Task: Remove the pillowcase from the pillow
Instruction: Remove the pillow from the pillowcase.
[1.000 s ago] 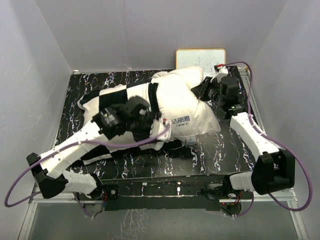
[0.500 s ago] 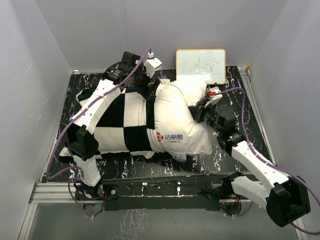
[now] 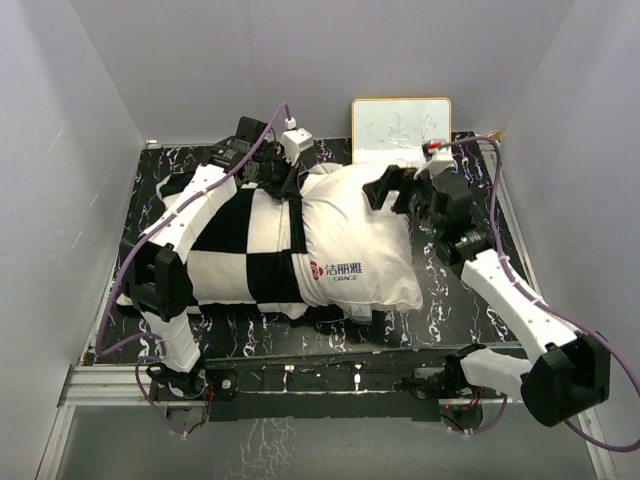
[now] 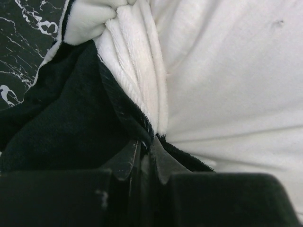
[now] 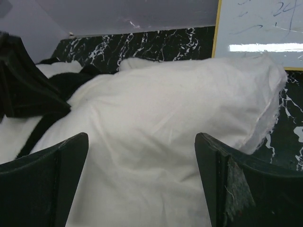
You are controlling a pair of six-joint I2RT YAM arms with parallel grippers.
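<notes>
Overhead view plus two wrist close-ups of pillow [image 3: 350, 225]

We are looking at a pillowcase [image 3: 245, 245] showing large black and cream-white checks, and a pillow [image 3: 365, 215] showing plain white with a small red logo [image 3: 335, 270]. The surface [image 3: 455, 300] is showing black with white marble veining. The left arm [image 3: 190, 215] and right arm [image 3: 510, 295] are wearing white shells with black joints, and the whiteboard [image 3: 400, 125] is showing a pale yellow frame.
</notes>
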